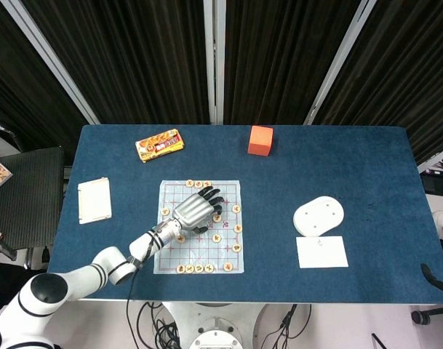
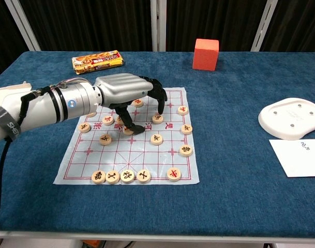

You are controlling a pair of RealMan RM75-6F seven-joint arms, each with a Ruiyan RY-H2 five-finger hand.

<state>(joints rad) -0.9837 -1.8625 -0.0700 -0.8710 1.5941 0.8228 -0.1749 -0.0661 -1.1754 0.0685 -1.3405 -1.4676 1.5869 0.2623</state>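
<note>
A paper chess board [image 1: 170, 251] [image 2: 141, 157] lies mid-table with round wooden pieces scattered on it. My left hand [image 1: 194, 212] [image 2: 129, 93] arches over the board's middle with its fingers curved down and apart. Its thumb comes down beside a piece [image 2: 127, 130], partly hiding it. A fingertip [image 2: 160, 110] hangs just above another piece [image 2: 157, 118]. I see nothing lifted in the hand. Several pieces [image 2: 121, 176] line the board's near edge. Of my right hand [image 1: 430, 274] only a dark thumb and a sliver show at the right edge of the head view, with nothing in it.
An orange cube [image 1: 260, 140] [image 2: 206, 53] stands beyond the board. A snack box [image 1: 160, 145] [image 2: 97, 61] lies at the back left and a white pad [image 1: 94, 200] at the left. A white dish [image 1: 318, 216] [image 2: 291, 118] and a paper sheet [image 1: 321, 251] [image 2: 301, 156] sit at the right.
</note>
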